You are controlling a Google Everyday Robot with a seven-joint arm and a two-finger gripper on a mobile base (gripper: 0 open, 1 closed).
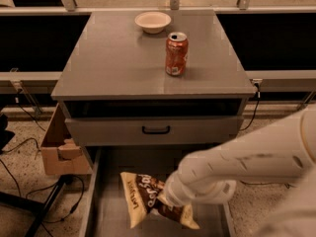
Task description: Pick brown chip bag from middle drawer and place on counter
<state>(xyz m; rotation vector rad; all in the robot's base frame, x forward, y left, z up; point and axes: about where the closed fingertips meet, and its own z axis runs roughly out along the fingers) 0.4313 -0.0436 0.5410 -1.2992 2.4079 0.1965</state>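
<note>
The brown chip bag (pixel 141 197), dark brown in the middle with tan-yellow ends, hangs tilted above the grey floor of the open middle drawer (pixel 112 168). My gripper (pixel 167 197) at the end of the white arm reaches in from the right and is shut on the bag's middle, with the wrist covering most of the fingers. The bag's lower right end pokes out under the wrist. The grey counter (pixel 113 58) lies above and behind.
An orange soda can (pixel 176 54) and a small white bowl (pixel 153 21) stand on the counter. A shut drawer front with a black handle (pixel 156 130) sits above the open drawer. A cardboard box (pixel 60 152) and cables lie on the floor at the left.
</note>
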